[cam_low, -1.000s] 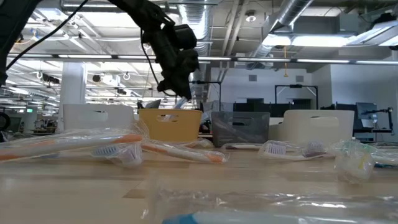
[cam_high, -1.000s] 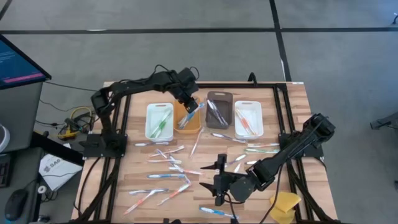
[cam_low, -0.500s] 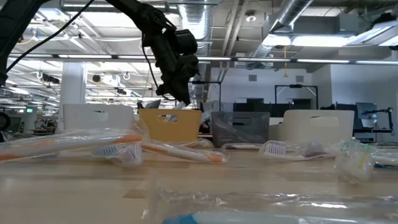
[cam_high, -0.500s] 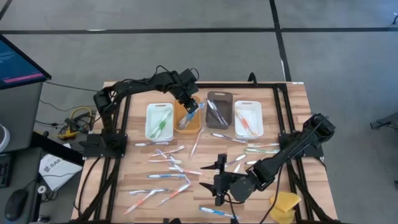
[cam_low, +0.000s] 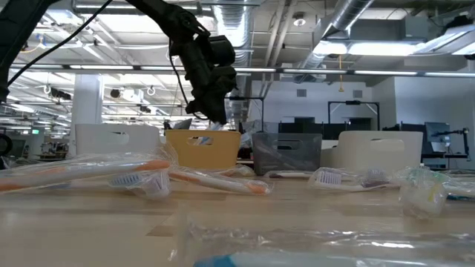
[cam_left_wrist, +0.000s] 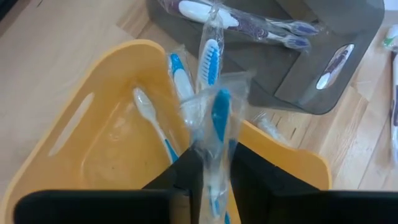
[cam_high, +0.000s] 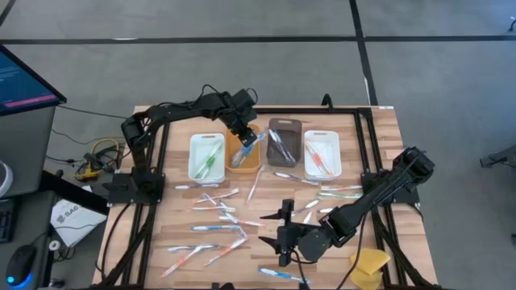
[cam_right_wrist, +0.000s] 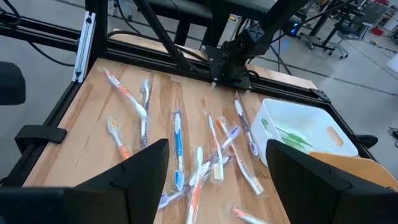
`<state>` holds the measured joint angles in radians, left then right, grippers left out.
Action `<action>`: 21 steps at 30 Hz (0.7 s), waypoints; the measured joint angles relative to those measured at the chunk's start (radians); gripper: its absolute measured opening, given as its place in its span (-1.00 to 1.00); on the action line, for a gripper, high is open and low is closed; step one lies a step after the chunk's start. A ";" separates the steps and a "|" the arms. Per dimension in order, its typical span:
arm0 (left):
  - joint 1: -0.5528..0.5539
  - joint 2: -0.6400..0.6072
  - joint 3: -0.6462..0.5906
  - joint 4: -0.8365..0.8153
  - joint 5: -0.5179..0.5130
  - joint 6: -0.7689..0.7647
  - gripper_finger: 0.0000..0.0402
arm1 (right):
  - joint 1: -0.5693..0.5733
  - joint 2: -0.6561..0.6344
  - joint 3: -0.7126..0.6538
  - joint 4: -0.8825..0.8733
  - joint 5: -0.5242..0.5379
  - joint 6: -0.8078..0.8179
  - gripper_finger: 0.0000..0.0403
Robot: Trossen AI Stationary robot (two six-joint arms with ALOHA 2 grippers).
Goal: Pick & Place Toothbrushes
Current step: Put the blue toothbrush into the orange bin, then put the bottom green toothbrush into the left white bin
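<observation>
The left gripper (cam_left_wrist: 214, 180) is hanging over the yellow bin (cam_high: 243, 153), its fingers pressing lightly on a wrapped blue toothbrush (cam_left_wrist: 217, 134) that is pointing down into it. The right gripper (cam_right_wrist: 214, 180) is waiting wide open, holding nothing, above loose toothbrushes (cam_high: 219, 217) lying scattered across the table (cam_high: 379, 129).

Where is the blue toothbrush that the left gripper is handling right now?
In the left wrist view the wrapped blue toothbrush stands between the left gripper fingers, over the orange bin; in the high view that bin sits between the white and grey bins.
</observation>
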<state>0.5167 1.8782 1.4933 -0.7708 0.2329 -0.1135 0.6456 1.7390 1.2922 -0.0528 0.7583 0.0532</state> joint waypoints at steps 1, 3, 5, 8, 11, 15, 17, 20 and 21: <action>0.000 0.000 0.000 0.000 0.000 -0.002 -0.63 | 0.000 0.000 0.000 0.000 0.000 0.000 0.31; 0.000 0.000 0.000 0.000 0.000 -0.027 -0.58 | 0.000 0.000 0.000 0.000 0.000 0.000 0.31; 0.000 0.000 0.000 0.000 0.000 -0.049 -0.53 | 0.000 0.000 0.000 0.000 0.000 0.000 0.31; 0.001 -0.001 0.000 0.000 0.000 -0.051 -0.44 | 0.000 0.000 0.000 0.000 0.000 0.000 0.31; 0.001 -0.001 0.000 0.000 0.000 -0.052 -0.33 | 0.000 0.000 0.000 0.000 0.000 0.000 0.31; 0.001 -0.002 0.000 0.003 -0.001 -0.051 -0.21 | 0.000 0.000 0.000 0.000 0.000 0.000 0.31; 0.003 -0.011 -0.002 0.002 -0.003 -0.052 -0.16 | 0.002 0.000 0.000 0.000 -0.001 0.000 0.31; 0.005 -0.059 -0.002 0.003 0.004 -0.055 -0.13 | 0.011 0.000 0.000 0.000 -0.001 0.000 0.31; 0.005 -0.082 -0.002 0.004 0.004 -0.055 -0.12 | 0.016 0.000 0.000 0.000 -0.001 0.000 0.31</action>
<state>0.5217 1.7966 1.4918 -0.7663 0.2370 -0.1685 0.6616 1.7390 1.2922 -0.0532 0.7570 0.0529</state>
